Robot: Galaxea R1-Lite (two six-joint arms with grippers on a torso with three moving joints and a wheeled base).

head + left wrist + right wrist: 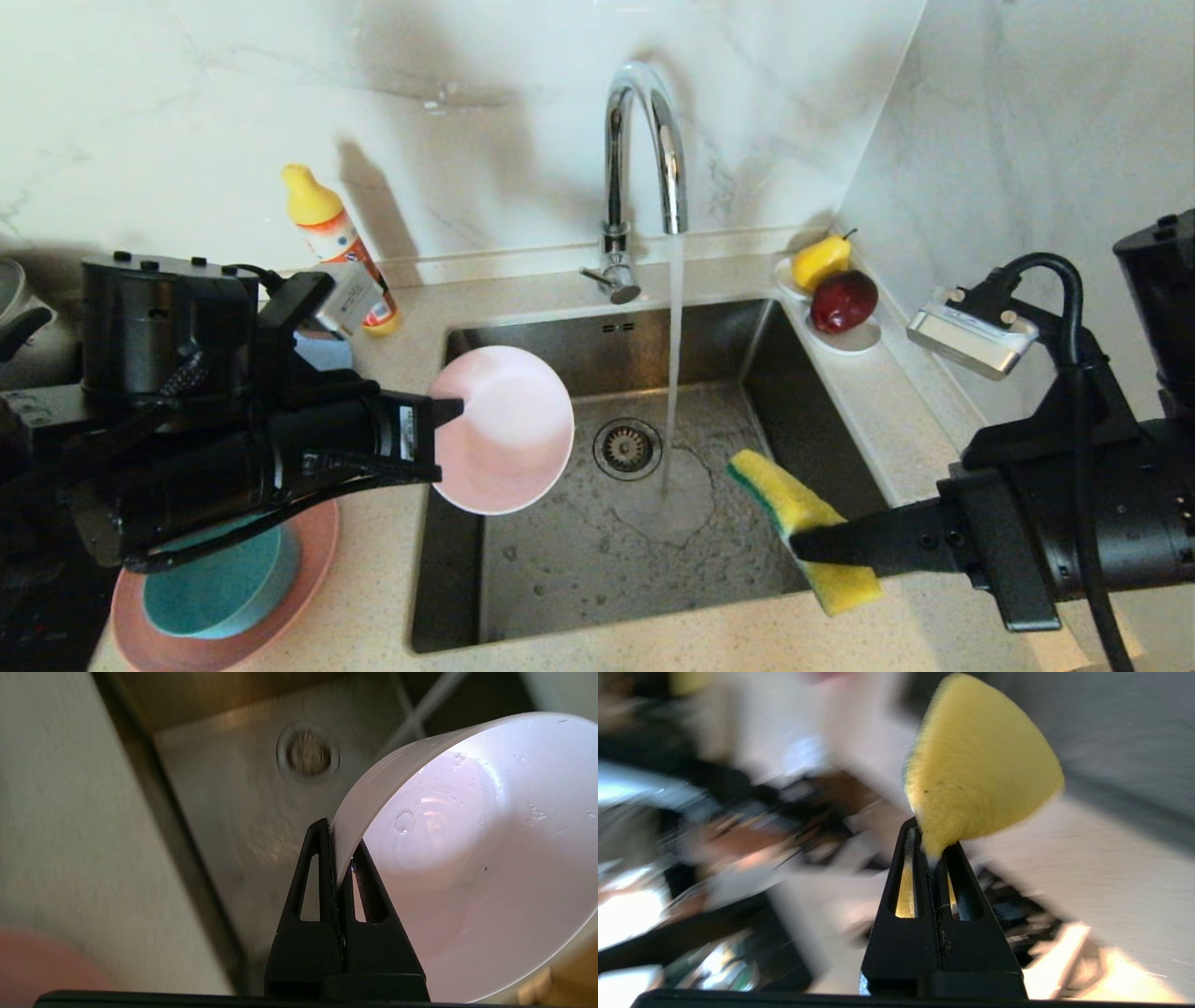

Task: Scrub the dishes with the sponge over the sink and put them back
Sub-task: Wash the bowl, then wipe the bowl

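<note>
- Nearest, on the counter [653, 644] at the robot's left, a teal bowl [219, 588] sits inside a pink plate [308, 560], apparently waiting there for scrubbing or already put back.
- Next, the right claw [803, 546] is clenched on the yellow sponge [794, 509] at the sink's [579, 588] right edge; the sponge sticks up past the fingertips, green face towards the basin, likely readied for scrubbing.
- Opposite, the left claw [448, 411] pinches the rim of a pale pink bowl [509, 429], tilted over the basin so drips fall inside, well apart from the sponge.
- Farther back, water runs from the faucet [644, 140] between them.
</note>
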